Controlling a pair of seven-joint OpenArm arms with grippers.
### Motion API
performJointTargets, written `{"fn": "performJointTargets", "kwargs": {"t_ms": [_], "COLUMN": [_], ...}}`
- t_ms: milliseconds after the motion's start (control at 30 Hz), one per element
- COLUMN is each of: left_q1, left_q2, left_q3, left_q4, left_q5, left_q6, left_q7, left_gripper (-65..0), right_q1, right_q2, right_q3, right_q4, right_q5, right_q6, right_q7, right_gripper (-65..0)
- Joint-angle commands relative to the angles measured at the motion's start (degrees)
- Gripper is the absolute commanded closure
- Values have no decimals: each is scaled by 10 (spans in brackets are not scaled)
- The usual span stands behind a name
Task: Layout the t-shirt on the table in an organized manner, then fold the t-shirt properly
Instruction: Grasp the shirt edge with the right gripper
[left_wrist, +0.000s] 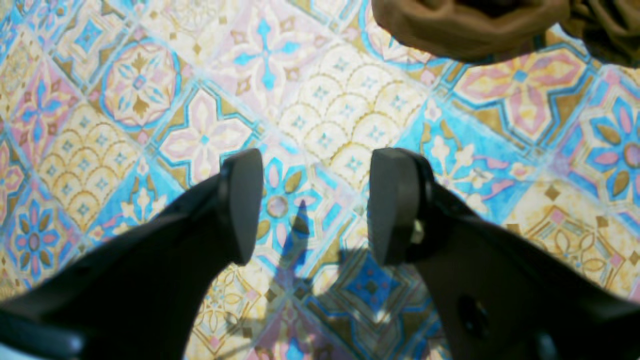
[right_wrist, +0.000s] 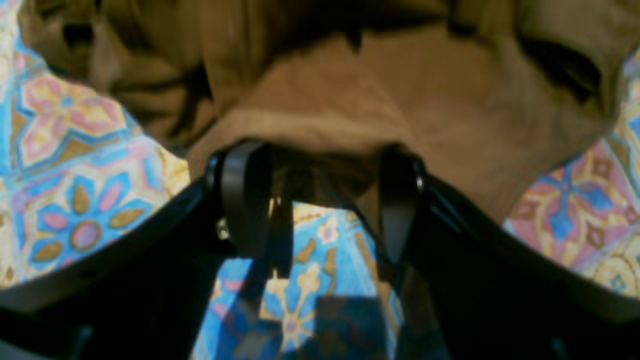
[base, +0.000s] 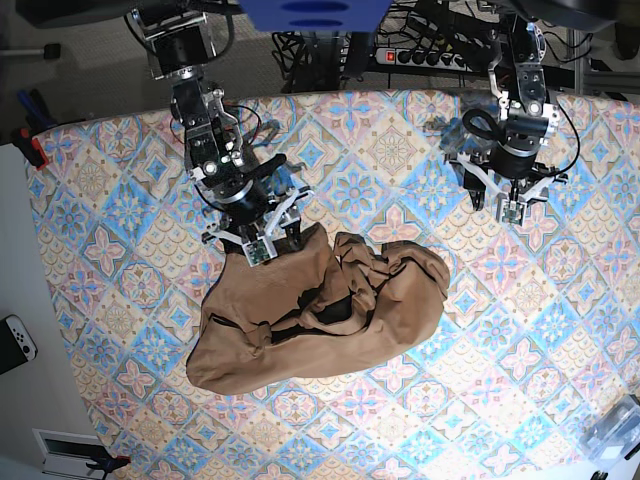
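The tan-brown t-shirt (base: 320, 310) lies crumpled in a heap in the middle of the patterned table (base: 380, 140). My right gripper (base: 265, 240) is at the heap's far-left edge. In the right wrist view its jaws (right_wrist: 320, 170) stand apart, with a fold of the t-shirt (right_wrist: 350, 90) at the fingertips (right_wrist: 245, 190) and the table (right_wrist: 75, 200) below. My left gripper (base: 497, 207) hovers above bare table to the right of the heap. In the left wrist view it (left_wrist: 320, 170) is open and empty, and the t-shirt (left_wrist: 465, 25) shows at the top right over the table (left_wrist: 325, 115).
A white surface runs along the left with a game controller (base: 15, 342) on it. Red-handled tools (base: 30, 148) lie at the table's far-left corner. A power strip and cables (base: 430, 52) sit behind the table. A clear plastic container (base: 615, 430) is at the near right.
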Motion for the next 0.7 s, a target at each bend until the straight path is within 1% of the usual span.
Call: {"fn": "performJointTargets", "kwargs": {"t_ms": [0,100,267,533,667], "left_q1": [-2,-2,-3,-4,-4], "left_q2": [-4,-4,3,4,4], "left_q3": [-2,-1,0,2,2], "left_q4": [11,11,10,10,10], "left_q5": [0,0,0,0,0], "left_q6": [2,2,2,2,2], "left_q7": [-12,-12,-12,-12,-12], "left_gripper": [-313,-313,-313,-313,-313], "right_q1": [-3,-3,1,51,53], "right_q2": [13,27,27,27,27], "right_q3": [-1,-1,2,-1,-2], "right_q4": [7,8,3,0,-37], "right_q5": [3,3,3,3,3], "right_q6": [1,1,1,1,1], "right_q7": [3,3,4,3,3], "right_gripper": [-329,-329,-329,-329,-329]}}
